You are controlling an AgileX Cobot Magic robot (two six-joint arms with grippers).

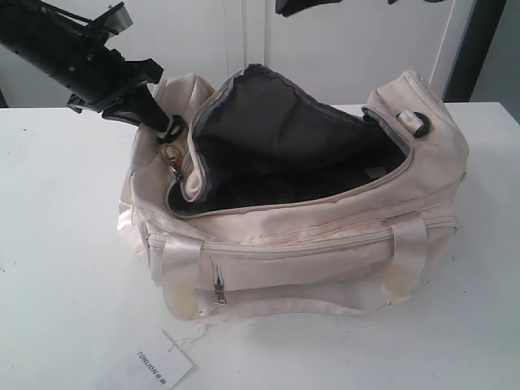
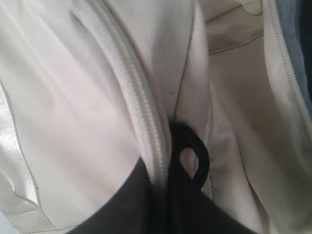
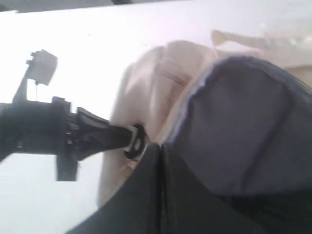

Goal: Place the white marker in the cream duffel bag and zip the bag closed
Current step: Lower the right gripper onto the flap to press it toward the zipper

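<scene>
Exterior view, cream duffel bag (image 1: 325,244) long axis left-right, unzipped, opening upward

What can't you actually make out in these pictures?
- White marker: in no view; in the exterior view the cream duffel bag's front wall and dark shadow hide its bottom.
- Right arm: cut off by the exterior view's top edge.
- Paper tag: print beside TONLION too small, exterior view.
- Bag's far side: behind its raised flap, exterior view.

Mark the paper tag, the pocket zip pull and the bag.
paper tag (image 1: 160,363), exterior view, middle of the printed card.
pocket zip pull (image 1: 220,289), exterior view, the hanging metal tab.
bag (image 1: 309,264), exterior view, front cream panel.
</scene>
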